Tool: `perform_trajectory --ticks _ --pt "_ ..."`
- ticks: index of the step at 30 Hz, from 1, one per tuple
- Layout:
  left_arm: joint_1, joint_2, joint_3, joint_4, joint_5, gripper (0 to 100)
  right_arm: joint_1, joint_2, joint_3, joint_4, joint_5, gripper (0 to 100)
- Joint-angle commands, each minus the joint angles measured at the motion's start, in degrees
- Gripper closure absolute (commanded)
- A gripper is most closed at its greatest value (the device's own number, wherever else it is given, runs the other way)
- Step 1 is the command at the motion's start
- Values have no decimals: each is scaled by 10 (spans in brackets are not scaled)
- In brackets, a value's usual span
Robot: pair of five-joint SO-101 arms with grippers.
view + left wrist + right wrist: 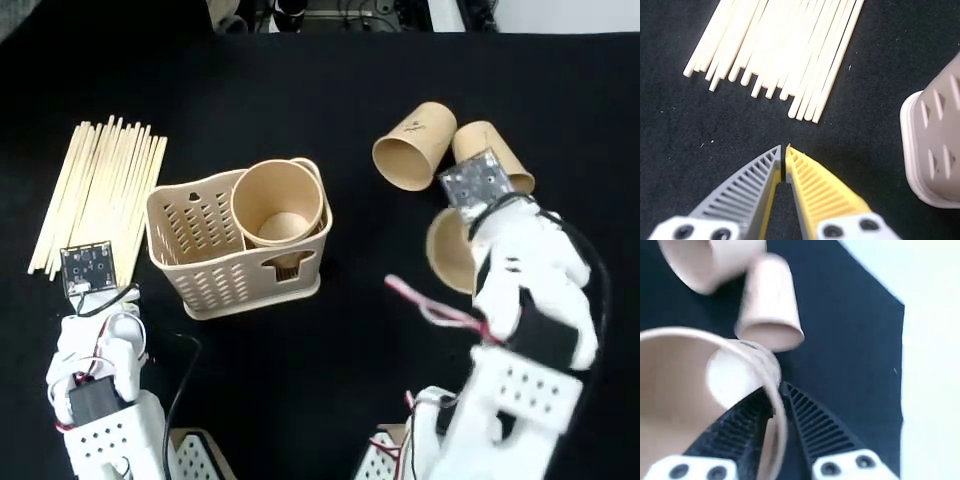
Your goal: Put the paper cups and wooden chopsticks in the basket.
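Matte black cloth [300, 80] spreading across the whole table. At twelve o'clock in the high view, past the cloth's far edge, tangle of dark cables [345, 15]. At one o'clock, pale surface [560, 12]; at eleven o'clock, small grey patch [20, 12].

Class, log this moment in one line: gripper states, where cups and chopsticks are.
left gripper: shut, empty, near chopsticks | right gripper: shut on gripped cup | basket: upright cup inside | loose cups: two, lying down
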Motion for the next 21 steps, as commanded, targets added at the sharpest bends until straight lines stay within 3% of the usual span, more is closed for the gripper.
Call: perform_trajectory --ticks 1,5,9,17,21 --pt "7 -5 10 -9 -1 970 -54 -1 -166 123 -93 987" --pt "7 -5 10 -9 -1 970 -109 67 -320 178 -222 987" --pt "7 -5 10 -10 -1 970 -225 169 -481 250 -295 987" --pt "7 -5 10 -9 -1 970 -420 407 -827 371 -364 987" --pt "7 -5 10 -10 -1 970 -461 488 -879 374 -365 987"
